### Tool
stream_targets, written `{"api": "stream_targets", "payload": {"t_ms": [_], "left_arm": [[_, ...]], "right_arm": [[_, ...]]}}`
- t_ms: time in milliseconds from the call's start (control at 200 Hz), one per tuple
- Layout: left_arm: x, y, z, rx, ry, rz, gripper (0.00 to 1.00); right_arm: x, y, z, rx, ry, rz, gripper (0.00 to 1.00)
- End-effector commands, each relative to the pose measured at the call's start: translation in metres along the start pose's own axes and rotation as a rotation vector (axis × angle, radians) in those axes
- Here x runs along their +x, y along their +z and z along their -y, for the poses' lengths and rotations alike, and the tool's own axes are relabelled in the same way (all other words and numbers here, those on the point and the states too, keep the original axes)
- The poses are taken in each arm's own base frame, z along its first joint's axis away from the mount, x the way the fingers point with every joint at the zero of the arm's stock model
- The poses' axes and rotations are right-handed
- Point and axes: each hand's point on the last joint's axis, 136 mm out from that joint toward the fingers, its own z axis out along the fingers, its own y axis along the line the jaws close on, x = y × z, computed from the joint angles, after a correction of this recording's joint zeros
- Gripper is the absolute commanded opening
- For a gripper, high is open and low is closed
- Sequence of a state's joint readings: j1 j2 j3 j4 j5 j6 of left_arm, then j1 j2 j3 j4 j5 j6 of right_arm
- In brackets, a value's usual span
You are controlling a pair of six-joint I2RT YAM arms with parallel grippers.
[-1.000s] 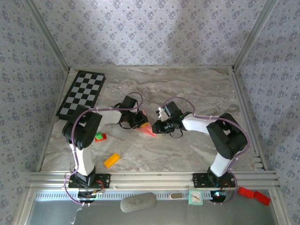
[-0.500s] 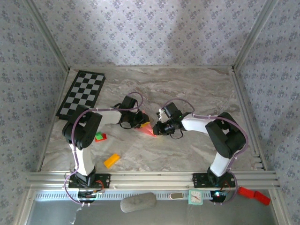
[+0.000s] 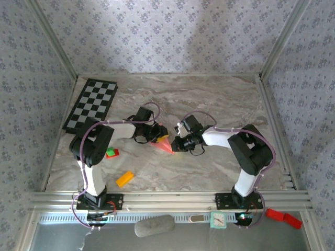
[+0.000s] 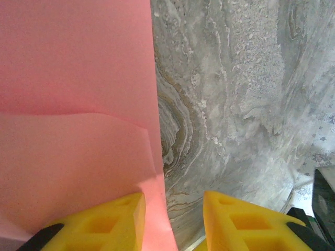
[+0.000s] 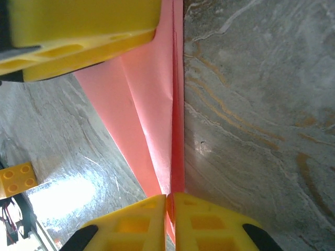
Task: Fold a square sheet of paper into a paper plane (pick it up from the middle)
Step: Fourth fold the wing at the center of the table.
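A: Where was the paper (image 3: 164,144)?
B: Around the middle of the table (image 3: 220,99), between the two grippers. It was folded into a narrow pink wedge, its tip pointing to the near side.
A: What did the right gripper (image 3: 176,145) have?
B: It was clamped on the paper. In its wrist view the two yellow fingers (image 5: 209,222) met with only the thin pink edge between them. The paper ran away from them on edge, with a crease along its length.
A: And the left gripper (image 3: 155,135)?
B: Parted, but narrowly. Its wrist view showed a clear gap between the fingers (image 4: 99,225), with grey table showing in it. The paper filled the left side of that view, and its straight edge ran down into the gap. One finger overlapped the paper, but I couldn't tell whether it touched. Nothing was squeezed there.
A: So the two were close?
B: Very. A finger of the left gripper showed at the top of the right wrist view, just beside the paper. From above they faced each other across the wedge, the left at its wide end and the right near its tip.
A: Anything else on the table?
B: An orange block (image 3: 124,179) and a red-and-green block (image 3: 111,152) lay near the left arm, well apart from the paper. A checkerboard (image 3: 91,104) sat at the far left.
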State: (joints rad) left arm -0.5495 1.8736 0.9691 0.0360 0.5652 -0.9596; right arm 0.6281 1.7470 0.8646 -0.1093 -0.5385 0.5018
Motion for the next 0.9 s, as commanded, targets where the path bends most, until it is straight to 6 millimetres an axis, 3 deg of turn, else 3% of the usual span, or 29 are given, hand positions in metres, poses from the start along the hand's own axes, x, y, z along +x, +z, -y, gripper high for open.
{"api": "stream_targets", "payload": {"t_ms": [0, 490, 894], "left_arm": [[0.005, -0.001, -0.012, -0.023, -0.021, -0.01, 0.36], [0.003, -0.004, 0.001, 0.024, -0.012, -0.003, 0.43], [0.003, -0.011, 0.012, 0.058, 0.019, 0.013, 0.45]], "right_arm": [[0.006, 0.003, 0.004, 0.006, 0.024, -0.041, 0.13], [0.009, 0.007, 0.011, 0.031, 0.039, -0.058, 0.15], [0.003, -0.001, 0.003, 0.011, 0.014, -0.025, 0.17]]}}
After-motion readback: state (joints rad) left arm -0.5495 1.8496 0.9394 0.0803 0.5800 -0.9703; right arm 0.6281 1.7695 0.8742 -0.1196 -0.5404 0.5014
